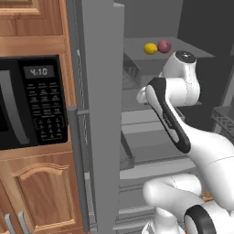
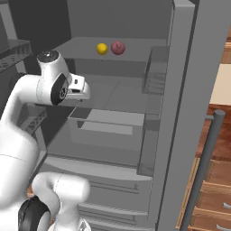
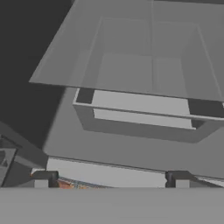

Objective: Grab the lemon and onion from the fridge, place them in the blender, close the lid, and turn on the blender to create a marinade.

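Observation:
The fridge (image 1: 103,114) (image 2: 180,113) stands open. On its upper shelf the yellow lemon (image 1: 150,48) (image 2: 102,48) lies just left of the reddish-purple onion (image 1: 164,45) (image 2: 117,47), the two nearly touching. My hand (image 2: 77,89) is inside the fridge, below and left of that shelf, and points down. In the hand view my gripper (image 3: 111,179) is open, its fingertips (image 3: 43,177) wide apart with nothing between them, above a glass shelf (image 3: 131,65) and a grey drawer (image 3: 140,118). The blender and the lid are out of view.
A black microwave (image 1: 32,100) sits in wooden cabinets left of the fridge door. Door racks (image 2: 155,76) line the right door's inside, and its bar handle (image 2: 205,167) stands before wooden drawers (image 2: 216,189). A wire rack (image 1: 224,116) hangs on the other side.

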Motion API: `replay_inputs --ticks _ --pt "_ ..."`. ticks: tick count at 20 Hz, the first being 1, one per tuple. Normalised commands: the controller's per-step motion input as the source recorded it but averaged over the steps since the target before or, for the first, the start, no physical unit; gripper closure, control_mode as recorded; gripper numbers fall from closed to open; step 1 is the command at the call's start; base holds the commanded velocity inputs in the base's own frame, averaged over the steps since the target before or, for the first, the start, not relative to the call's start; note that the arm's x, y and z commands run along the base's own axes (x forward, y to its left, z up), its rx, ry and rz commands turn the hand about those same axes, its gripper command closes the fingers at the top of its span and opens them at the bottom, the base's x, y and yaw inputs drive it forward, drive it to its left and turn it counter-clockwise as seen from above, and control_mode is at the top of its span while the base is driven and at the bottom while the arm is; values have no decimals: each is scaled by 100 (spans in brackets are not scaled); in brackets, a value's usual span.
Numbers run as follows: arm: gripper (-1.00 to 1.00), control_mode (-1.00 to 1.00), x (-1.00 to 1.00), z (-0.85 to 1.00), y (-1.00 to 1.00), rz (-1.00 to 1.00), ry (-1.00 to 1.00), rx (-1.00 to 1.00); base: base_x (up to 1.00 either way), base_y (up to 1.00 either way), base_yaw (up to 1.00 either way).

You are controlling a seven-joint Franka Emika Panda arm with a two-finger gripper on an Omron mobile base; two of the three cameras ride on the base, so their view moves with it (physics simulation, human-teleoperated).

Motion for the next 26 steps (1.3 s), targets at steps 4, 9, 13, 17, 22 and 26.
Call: replay_inputs --ticks 4,9,13,17,22,26 --pt "-100 -100 -1 46 -31 0 -37 4 0 0 0" --pt "-100 -100 0 46 -37 0 -31 5 0 0 0" --pt "-100 -100 0 64 -26 -5 -29 9 0 0 0" --pt "-100 -100 14 79 -15 -8 -12 13 0 0 0" --pt "-100 -100 30 68 -1 -7 0 8 0 0 0" --pt "-100 -100 44 38 0 -6 10 0 0 0 0"
